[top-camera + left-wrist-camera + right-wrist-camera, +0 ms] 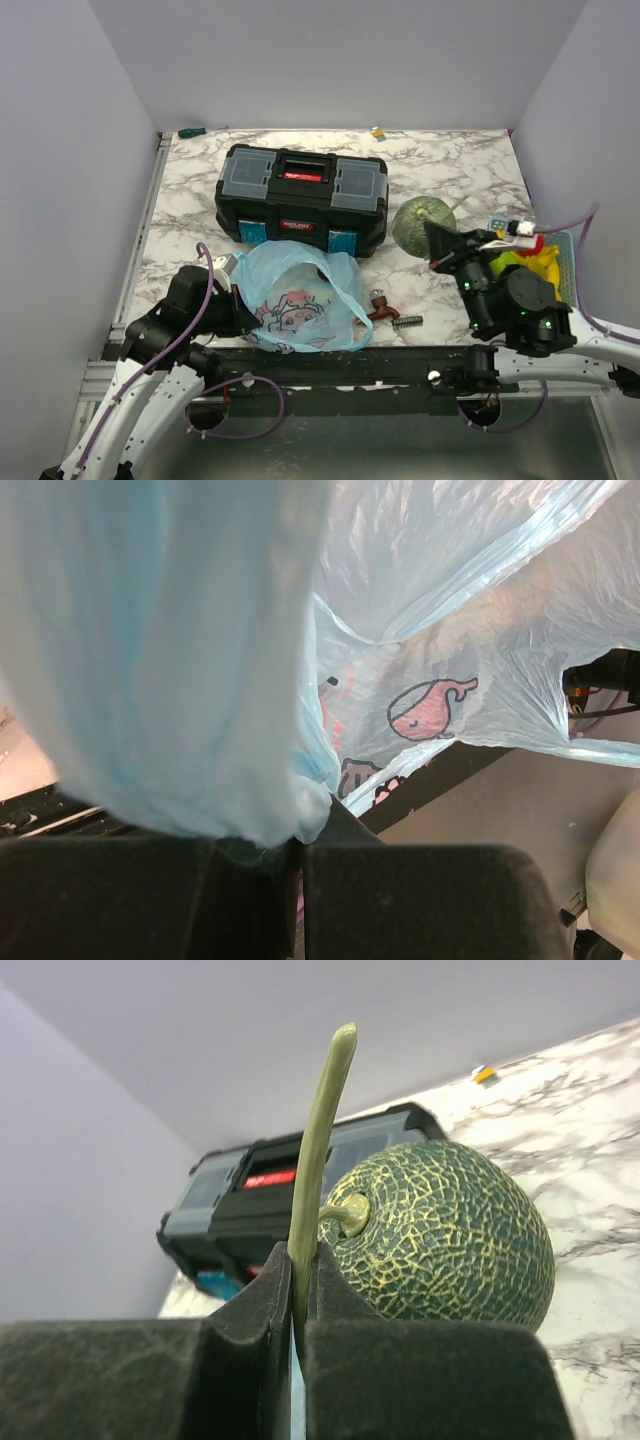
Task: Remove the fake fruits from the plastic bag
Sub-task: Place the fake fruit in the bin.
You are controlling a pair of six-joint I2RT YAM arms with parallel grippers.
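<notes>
The light-blue plastic bag (300,295) with its pink cartoon print lies at the table's near edge, in front of the toolbox. My left gripper (243,312) is shut on the bag's left edge; in the left wrist view the bag (430,670) bunches between the closed jaws of that gripper (298,845). My right gripper (435,243) is shut on the thin stem (318,1150) of a green netted melon (418,224), right of the toolbox. The melon (450,1235) is close against the fingers. I cannot tell if it touches the table. What is inside the bag is hidden.
A black toolbox (302,198) stands mid-table. A brown piece (379,309) and a metal spring (407,321) lie right of the bag. A light-blue mesh basket (566,262) with yellow and red fruit (528,258) sits at the right edge. A green screwdriver (192,131) lies at the back left.
</notes>
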